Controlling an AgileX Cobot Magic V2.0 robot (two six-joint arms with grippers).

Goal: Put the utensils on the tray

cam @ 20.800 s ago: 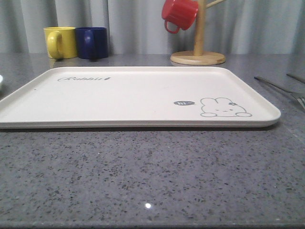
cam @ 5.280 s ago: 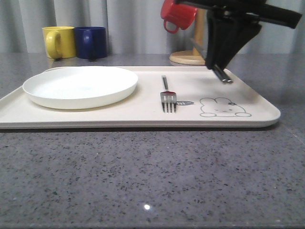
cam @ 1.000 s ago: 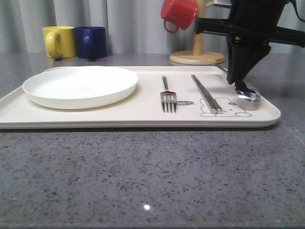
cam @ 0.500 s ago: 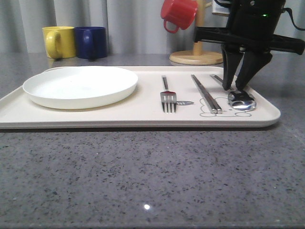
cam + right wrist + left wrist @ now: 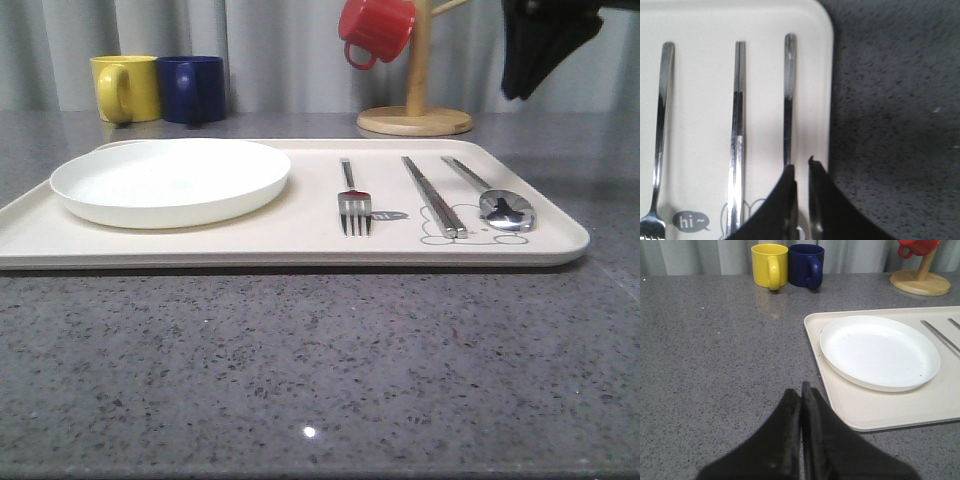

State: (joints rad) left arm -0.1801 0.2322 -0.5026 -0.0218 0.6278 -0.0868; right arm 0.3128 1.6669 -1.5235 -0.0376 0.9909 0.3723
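Above the far right corner of the tray (image 5: 300, 245), the right end effector (image 5: 545, 45) hangs in the air, its two dark fingers nearly together with only a thin gap, holding nothing. Below it, the spoon (image 5: 495, 200) lies flat on the tray near the right rim, bowl toward the front. Just beside it to the left lie the chopsticks (image 5: 432, 195), side by side, then the fork (image 5: 351, 196), tines forward, next to the "hi" bubble. A round white plate (image 5: 170, 182) sits on the tray's left half. The left end effector (image 5: 801, 440) hovers over the grey surface (image 5: 720, 350) beside the tray, fingers pressed together, empty. Behind stand a yellow mug (image 5: 126, 88), a blue mug (image 5: 193, 89) and a wooden mug tree (image 5: 416, 100) with a red mug (image 5: 375, 30).
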